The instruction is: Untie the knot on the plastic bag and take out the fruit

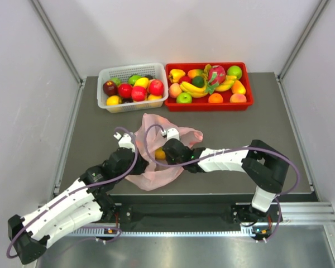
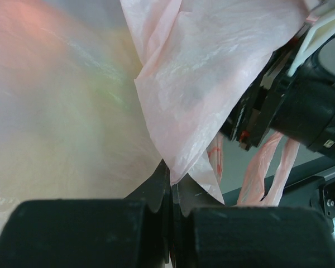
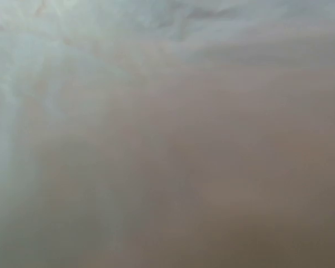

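The plastic bag (image 1: pixel 156 177) lies crumpled, its long axis running from the arms' side away toward the far side. The left gripper (image 2: pixel 170 187), on a sharply folded arm, pinches a fold that rises just above its fingers. The right gripper (image 1: pixel 166 151), elbow bent, is buried in the plastic opposite, beside a yellow-orange fruit (image 1: pixel 159 155). I cannot tell whether its fingers are spread or pressed together.

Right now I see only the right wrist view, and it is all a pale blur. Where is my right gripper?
Observer: From above, the right gripper reaches into the plastic bag. Its fingertips are hidden.
Operator: Is any fruit near it?
Observer: Yes, one orange-yellow fruit shows right beside it, among the pink plastic.
Operator: And the left arm?
Observer: The left gripper is shut on a fold of the bag.
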You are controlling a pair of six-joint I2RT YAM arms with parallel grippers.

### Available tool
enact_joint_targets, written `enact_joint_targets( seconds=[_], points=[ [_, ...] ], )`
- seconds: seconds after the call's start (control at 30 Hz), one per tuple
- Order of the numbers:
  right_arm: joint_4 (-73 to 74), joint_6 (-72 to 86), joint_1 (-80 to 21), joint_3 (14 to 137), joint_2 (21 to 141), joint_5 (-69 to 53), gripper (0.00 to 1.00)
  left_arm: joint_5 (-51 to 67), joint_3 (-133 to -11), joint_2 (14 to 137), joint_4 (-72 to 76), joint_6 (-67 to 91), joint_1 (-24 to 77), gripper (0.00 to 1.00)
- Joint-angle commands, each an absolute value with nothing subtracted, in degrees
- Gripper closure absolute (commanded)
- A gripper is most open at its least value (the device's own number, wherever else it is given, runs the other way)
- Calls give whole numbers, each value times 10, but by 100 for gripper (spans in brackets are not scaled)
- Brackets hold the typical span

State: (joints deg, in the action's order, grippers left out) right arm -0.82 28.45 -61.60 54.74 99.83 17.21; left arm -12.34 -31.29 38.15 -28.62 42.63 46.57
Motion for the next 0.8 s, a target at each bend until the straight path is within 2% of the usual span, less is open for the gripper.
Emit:
enact_joint_targets(
  seconds=[0.0, 0.17, 0.5, 0.53, 0.57, 0.63, 0.67, 0.77],
  points=[
    [-31, 276, -598, 542, 953, 198, 92, -116, -308, 382, -259, 415, 465, 100],
    [-53, 258, -578, 507, 888, 198, 99, -105, -306, 398, -252, 406, 465, 100],
    [-58, 215, -539, 450, 777, 140, 100, -102, -301, 439, -227, 389, 467, 100],
    [-60, 210, -534, 448, 767, 121, 93, -103, -300, 439, -225, 388, 466, 100],
    [-54, 207, -534, 453, 767, 96, 69, -105, -299, 440, -223, 387, 466, 100],
    [-51, 201, -535, 460, 778, 63, 52, -105, -294, 446, -221, 385, 467, 100],
    [-54, 200, -539, 465, 784, 48, 37, -107, -291, 450, -219, 388, 467, 100],
    [-67, 205, -556, 475, 817, 39, 26, -105, -281, 469, -203, 398, 475, 100]
  ],
)
